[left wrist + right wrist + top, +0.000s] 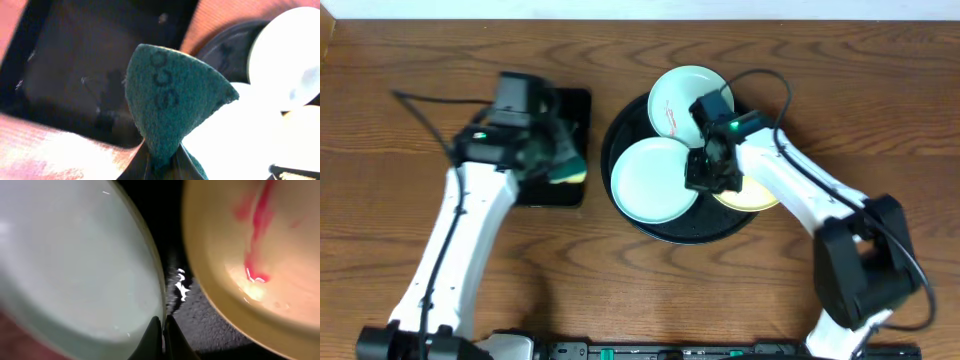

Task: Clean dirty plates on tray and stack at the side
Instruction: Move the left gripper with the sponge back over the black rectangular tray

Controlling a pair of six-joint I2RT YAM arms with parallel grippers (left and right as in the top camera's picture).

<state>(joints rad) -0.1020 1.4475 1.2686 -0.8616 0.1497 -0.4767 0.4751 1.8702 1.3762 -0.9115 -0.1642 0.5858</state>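
Wood-grain table (380, 150) carries it all. L gripper (558, 160) hangs over rect. black tray (575, 105), jaws clamped on a folded green scouring pad (170, 100) that sticks out past the tips. R gripper (712, 172) is low inside the round black tray (620, 120), jaws pinching the near mint plate's rim, fingertips (152, 342) at the gap btwn near mint plate (650, 180) and yellow plate (760, 195); can't tell if they touch the floor. Yellow plate shows a red smear (257, 240). Far mint plate (680, 90), at the tray's back, has a red-orange smear (672, 118). All 3 plates sit on that tray.
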